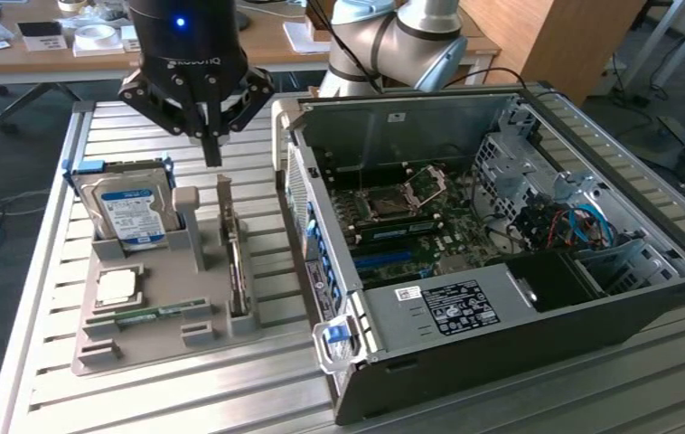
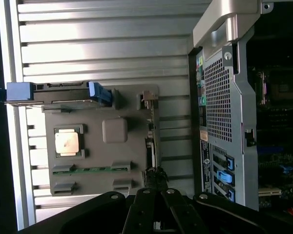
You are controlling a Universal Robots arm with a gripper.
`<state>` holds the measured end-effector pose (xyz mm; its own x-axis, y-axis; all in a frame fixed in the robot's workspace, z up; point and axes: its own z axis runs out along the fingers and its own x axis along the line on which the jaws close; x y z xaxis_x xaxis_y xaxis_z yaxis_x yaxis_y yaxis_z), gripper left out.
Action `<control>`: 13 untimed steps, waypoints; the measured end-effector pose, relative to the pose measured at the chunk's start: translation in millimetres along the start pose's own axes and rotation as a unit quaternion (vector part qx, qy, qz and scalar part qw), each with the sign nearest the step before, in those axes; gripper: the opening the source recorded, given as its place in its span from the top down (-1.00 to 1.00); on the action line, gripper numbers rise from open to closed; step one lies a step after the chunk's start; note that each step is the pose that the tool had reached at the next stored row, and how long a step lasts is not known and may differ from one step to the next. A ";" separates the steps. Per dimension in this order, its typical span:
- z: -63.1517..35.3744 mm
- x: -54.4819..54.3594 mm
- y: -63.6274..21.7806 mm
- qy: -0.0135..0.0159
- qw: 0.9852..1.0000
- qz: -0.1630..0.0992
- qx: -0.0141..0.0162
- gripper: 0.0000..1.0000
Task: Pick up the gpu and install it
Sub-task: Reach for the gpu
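**Closed, empty jaws hang over the graphics card in its tray**

At the exterior view's left, a slatted metal counter [image 1: 42, 344] carries a grey moulded plastic tray [image 1: 150, 344]. At the tray's far left corner a silver hard drive with a blue label [image 1: 132, 208] stands upright in a blue frame. Nearer the camera a square silver processor chip [image 1: 117, 287] lies flat in its pocket. Just in front of it lies a narrow green memory stick [image 1: 155, 314].

Further right, the arm's black wrist [image 1: 186, 45] points straight down. Its jaws are pressed fully together with nothing between them, and their tip hangs in the air above the tray.

The gpu [image 1: 238, 271], a thin flat card, stands on its long edge in a slot along the tray's right side. It sits below the jaws and apart from them. In the wrist view the gpu [image 2: 153, 141] shows edge-on as a thin line.

At the exterior view's right, close beside the tray, lies an open dark grey computer case [image 1: 500, 316] with its green motherboard [image 1: 415, 226] exposed.
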<state>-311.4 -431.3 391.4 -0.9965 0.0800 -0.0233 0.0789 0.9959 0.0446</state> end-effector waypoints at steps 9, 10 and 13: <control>0.3 -0.6 -7.8 0.000 1.000 0.000 0.001 0.79; 0.5 -0.4 -7.9 0.000 1.000 0.000 0.001 0.79; 1.3 0.7 -8.0 0.000 1.000 0.000 0.001 0.79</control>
<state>-312.7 -439.2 389.7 -0.9965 0.0800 -0.0234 0.0790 0.9960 0.0427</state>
